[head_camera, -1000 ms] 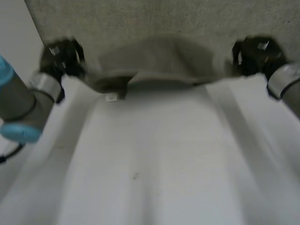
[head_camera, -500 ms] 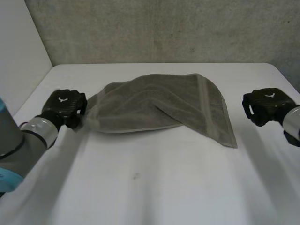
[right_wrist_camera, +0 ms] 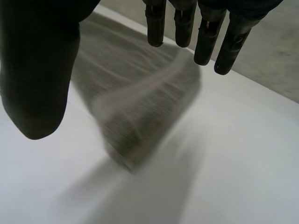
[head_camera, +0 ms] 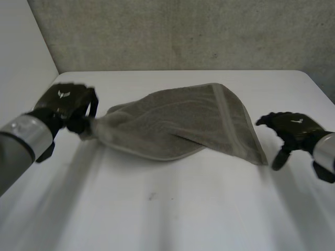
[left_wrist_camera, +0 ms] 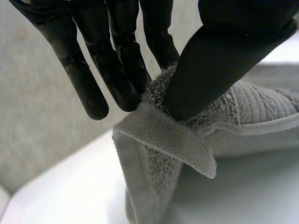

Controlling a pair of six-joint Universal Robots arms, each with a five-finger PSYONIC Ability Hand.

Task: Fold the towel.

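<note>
Grey towel lies on the tabletop, toward the far middle, rumpled rather than flat. My left hand is at its left end: fingers and thumb pinch the left corner, the hem doubled over between them, and that end rides well above the surface. My right hand hangs just beside the towel's near right corner, apart from it, fingers straight and spread, holding nothing. Progress, as I judge it: barely begun. One layer lies loosely over another across the middle, with a slanting crease, but the edges don't line up and no clean fold is made; it reads more as a heap held by one corner. Left to do: spread it square, bring corners together, press it flat. Orientation: long axis runs left to right, tilted so the right end sits nearer than the rest. The narrow, gathered end points left into my grip, and the wide end fans out to the right. A woven border stripe crosses the wide end from far to near, ending by the near right corner.
</note>
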